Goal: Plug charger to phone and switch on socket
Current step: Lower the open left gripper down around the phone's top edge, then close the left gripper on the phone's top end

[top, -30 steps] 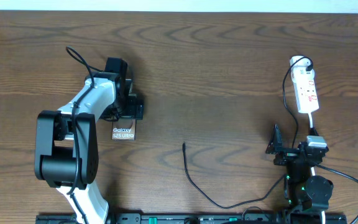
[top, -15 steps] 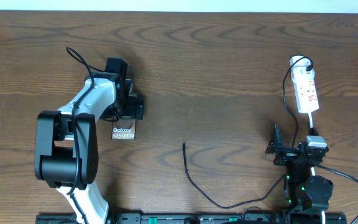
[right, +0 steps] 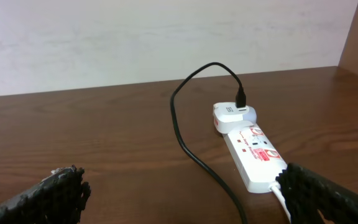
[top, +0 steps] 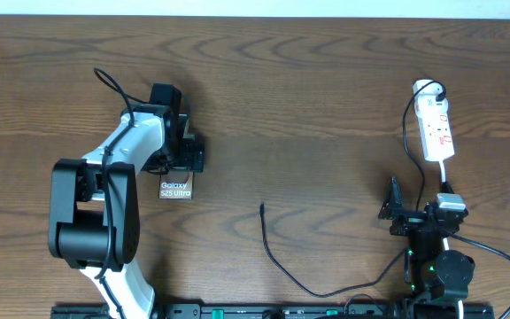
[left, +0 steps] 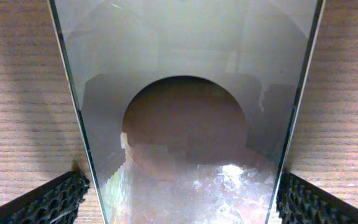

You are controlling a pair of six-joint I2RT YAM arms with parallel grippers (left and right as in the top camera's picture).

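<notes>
– Phone (top: 175, 189) is at the left of the surface (top: 308, 89), with the left fingers (left: 48, 200) open beside its long edges. Risk?
– That glossy slab could slip or twist when the plug pushes in. The charger tip (top: 262, 207) lies mid-surface, well apart from it, and is thin and easy to fumble.
– And right?
– The right fingers (right: 48, 196) are spread and empty near the socket (top: 436, 131); they might snag its white cord (top: 446, 173).

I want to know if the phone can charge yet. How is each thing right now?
phone: flat on the table, charger not plugged in.
charger: tip lying loose on the table, apart from the phone.
socket: white adapter on it; switch on or off, cannot tell.
left hand: open beside the phone's edges.
right hand: open, holding nothing.
</notes>
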